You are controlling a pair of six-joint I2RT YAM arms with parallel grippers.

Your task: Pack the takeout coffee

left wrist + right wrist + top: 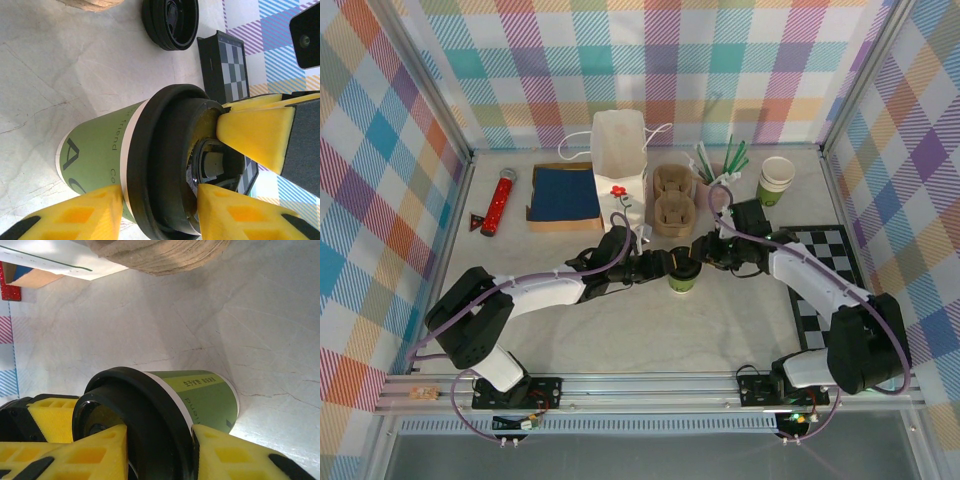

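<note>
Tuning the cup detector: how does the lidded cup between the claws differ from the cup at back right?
The lidded cup has a black lid; the back-right cup has none, its top cream-white. The lidded cup is flanked by the left claw and right claw; the back-right cup stands free. The lidded cup sits mid-table; the back-right cup sits beside the straws. Shared: upright, green body, cream-white band.

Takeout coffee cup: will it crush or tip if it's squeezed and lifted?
Probably light and dentable: the takeout coffee cup is paper. Its black lid looks stiffer, likely the firmer grip. Round, so it may roll if tipped.
</note>
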